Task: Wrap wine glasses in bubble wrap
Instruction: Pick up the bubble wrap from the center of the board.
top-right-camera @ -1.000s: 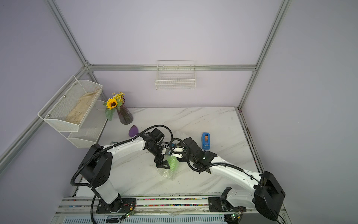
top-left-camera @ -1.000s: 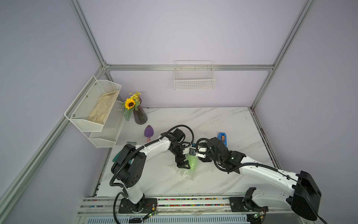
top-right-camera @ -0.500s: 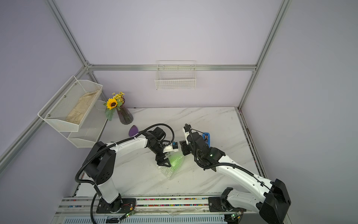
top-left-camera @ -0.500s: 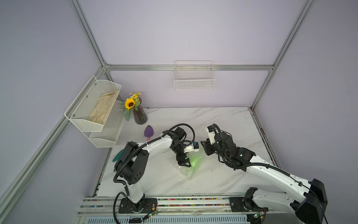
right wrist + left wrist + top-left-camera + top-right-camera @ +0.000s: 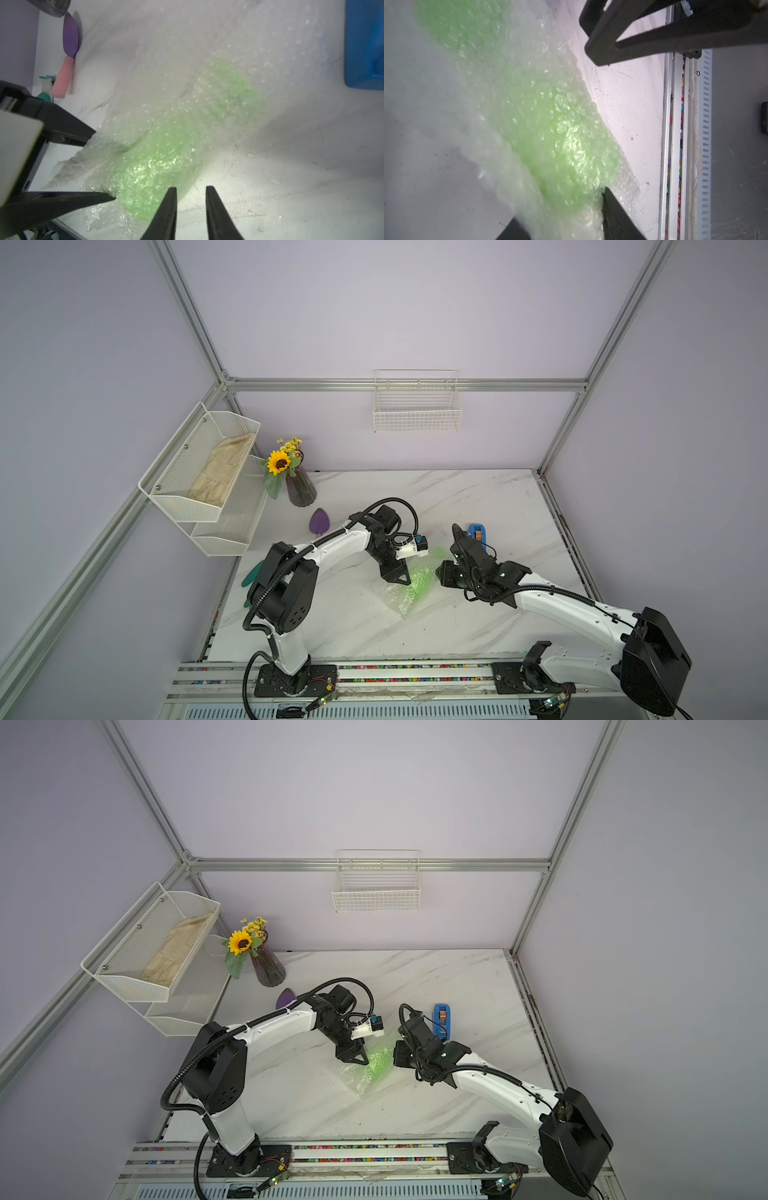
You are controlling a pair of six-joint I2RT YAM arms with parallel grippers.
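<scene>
The lime-green wine glass (image 5: 419,578) (image 5: 378,1060) lies on its side on the marble table, rolled inside the bubble wrap (image 5: 397,597) (image 5: 359,1081). Through the film it shows as a green blur (image 5: 550,133) (image 5: 166,158). My left gripper (image 5: 401,578) (image 5: 560,209) straddles one end of the roll, and both its fingers (image 5: 68,135) press into the wrap (image 5: 566,68). My right gripper (image 5: 440,572) (image 5: 191,188) sits low at the roll's right side. Its jaws stand a narrow gap apart with only bare table between them, one tip at the wrap's edge.
A blue tape dispenser (image 5: 477,533) (image 5: 363,41) sits just behind the right arm. A purple vase with a sunflower (image 5: 300,489) and a purple leaf-shaped item (image 5: 319,521) stand at the back left. White mesh shelves (image 5: 199,472) overhang the left edge, and a wire basket (image 5: 415,406) hangs on the back wall.
The right gripper left the roll, swung back toward the rear right, then came down beside its right side with narrower jaws. The left jaws closed in on the wrapped roll.
</scene>
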